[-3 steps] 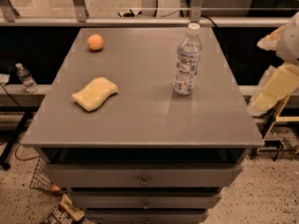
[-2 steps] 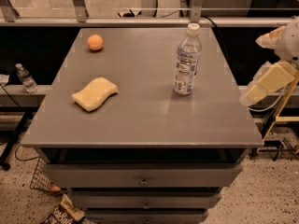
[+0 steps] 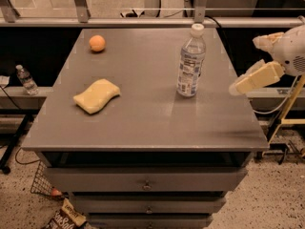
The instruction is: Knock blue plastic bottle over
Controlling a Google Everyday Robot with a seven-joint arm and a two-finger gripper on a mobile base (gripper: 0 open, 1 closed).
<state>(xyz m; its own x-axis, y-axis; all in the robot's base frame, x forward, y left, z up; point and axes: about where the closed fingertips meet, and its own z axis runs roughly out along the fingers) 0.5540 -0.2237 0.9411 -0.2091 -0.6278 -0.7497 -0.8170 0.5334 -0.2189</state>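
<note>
One blue plastic bottle upright, gripper to its right

It stands on the table, right half. Gripper hangs just off the right edge, near but not touching; fingers look spread apart, I think.

One camera looks steeply down from the front, fairly near, onto the table, the claw at its right edge.

So the blue plastic bottle stands upright on the right half of the desk, clear bluish, white cap on, printed label. The claw hangs off to its right, spread wide, not touching.
</note>
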